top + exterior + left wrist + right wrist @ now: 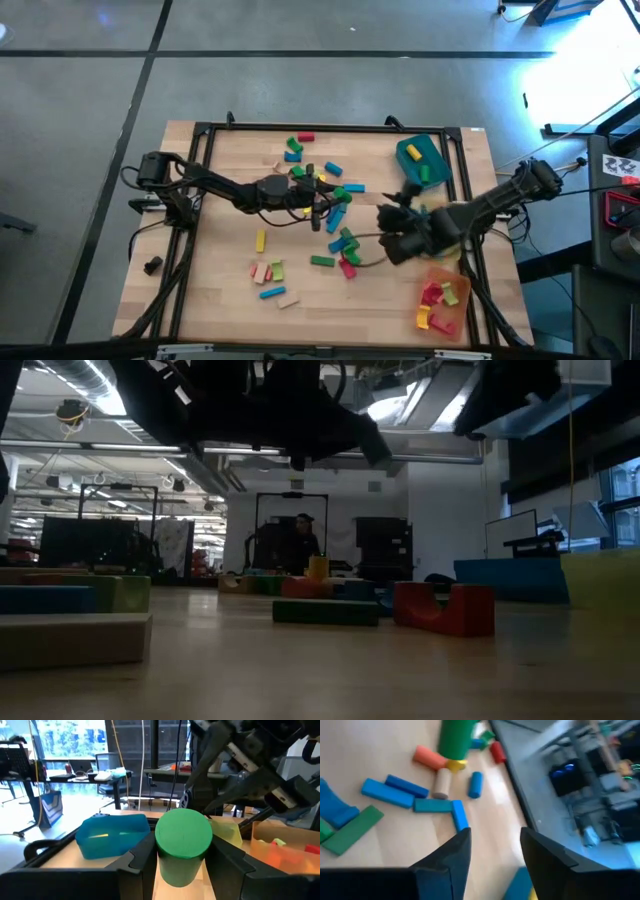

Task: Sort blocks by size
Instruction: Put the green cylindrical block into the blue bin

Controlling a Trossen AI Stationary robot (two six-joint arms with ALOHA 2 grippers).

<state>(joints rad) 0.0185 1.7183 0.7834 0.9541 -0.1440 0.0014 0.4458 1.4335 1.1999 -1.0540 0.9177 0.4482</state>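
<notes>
From above, the left claw (322, 210) sits over the middle of the pale wooden tabletop (215, 260), right above the thickest scatter of small painted wooden blocks (335, 205). The right claw (395, 235) hangs just past that scatter, on the side of the teal plastic tray (420, 160), with the orange plastic tray (445, 300) nearer the front edge already holding red and yellow pieces. A second loose group of blocks lies toward the front left.

In the low view, both arms are dark shapes overhead. A red arch-shaped block (445, 608) and a flat green bar (325, 610) lie on the wood, with a person standing far back in the room.

The left wrist view shows the left claw pinching a green wooden cylinder (182, 845) between its two fingers (142, 870), the cylinder's long axis running along the fingers and its round end facing the trays. The teal tray lies ahead and to one side, the orange tray to the other, and the right arm looms between and above them, so it likely crowds any carry toward either tray.

In the right wrist view, the right claw (492, 852) is spread and empty. Blue bars (395, 790) and a plain wood peg (440, 782) lie beyond its fingertips, with the green cylinder held above the table in the left claw.
</notes>
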